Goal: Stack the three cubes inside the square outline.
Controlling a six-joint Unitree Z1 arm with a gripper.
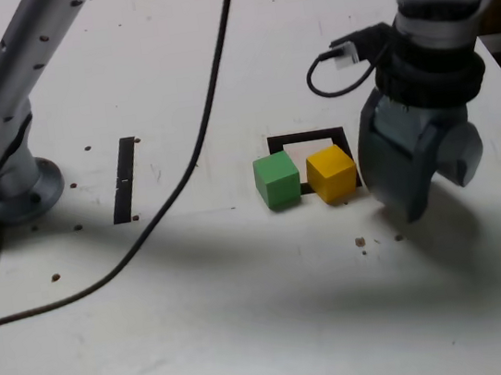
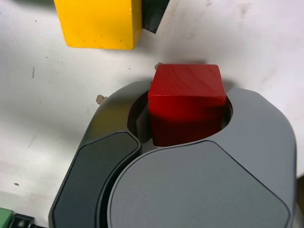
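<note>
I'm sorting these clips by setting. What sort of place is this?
Probably a robotics lab bench: a bare white table, a loose black cable, and a taped black square outline for a test.

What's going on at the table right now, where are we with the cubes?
The arm's claw is shut on the red cube, low over the table at the exterior view's right of the square outline. The yellow cube sits on the outline's near edge, partly over it, and the green cube stands partly over it too, to the exterior view's left. Nothing is stacked yet.
</note>
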